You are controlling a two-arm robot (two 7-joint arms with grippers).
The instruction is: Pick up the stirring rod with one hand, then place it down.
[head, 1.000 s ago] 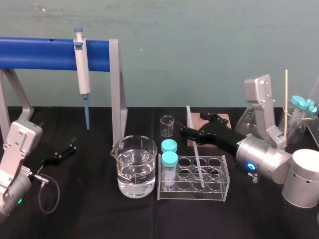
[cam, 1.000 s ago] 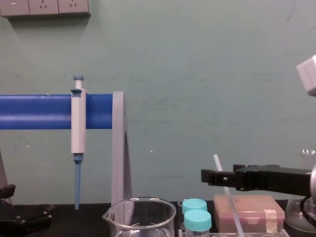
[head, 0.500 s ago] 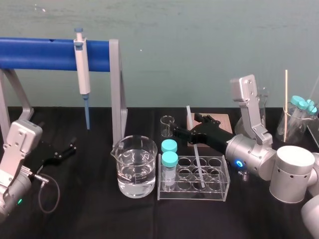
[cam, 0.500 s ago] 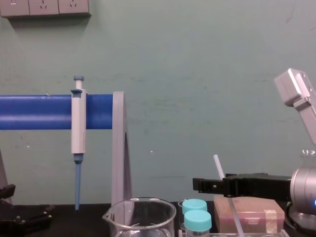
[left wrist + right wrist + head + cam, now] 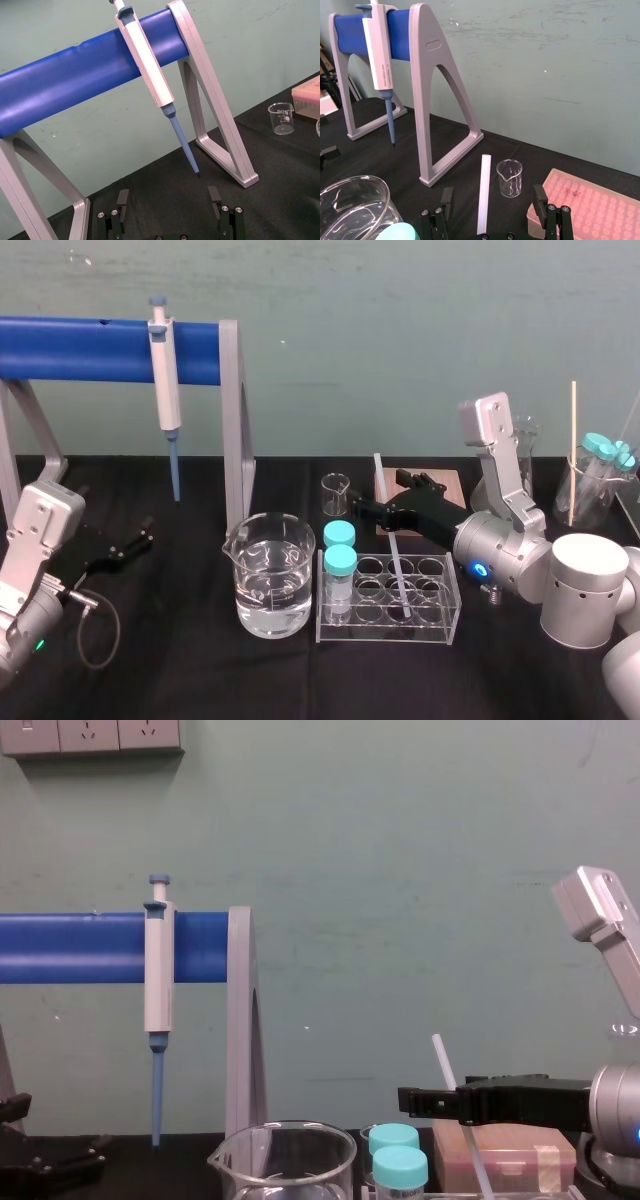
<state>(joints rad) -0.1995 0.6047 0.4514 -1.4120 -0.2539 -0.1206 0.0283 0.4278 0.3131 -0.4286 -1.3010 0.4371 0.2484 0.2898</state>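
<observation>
The right arm reaches in from the tabletop's right edge, forearm low and near level, its right gripper (image 5: 377,492) pointing toward the left edge, above the far side of the clear rack (image 5: 440,625). Its jaws stand wide apart, one on each side of the stirring rod (image 5: 391,540), holding nothing. The rod stands tilted near the tabletop's middle, its lower end in a rack hole right of two blue-capped vials (image 5: 340,562), its upper end leaning toward the far edge. From the side in the chest view, the right gripper (image 5: 410,1100) crosses the stirring rod (image 5: 442,1060) just below its top, so contact cannot be judged. The right wrist view shows the stirring rod (image 5: 483,190) with bare gaps between it and both fingers of the right gripper (image 5: 492,192). The left gripper (image 5: 133,543) lies by the left edge, its jaws apart in the left wrist view (image 5: 168,195).
</observation>
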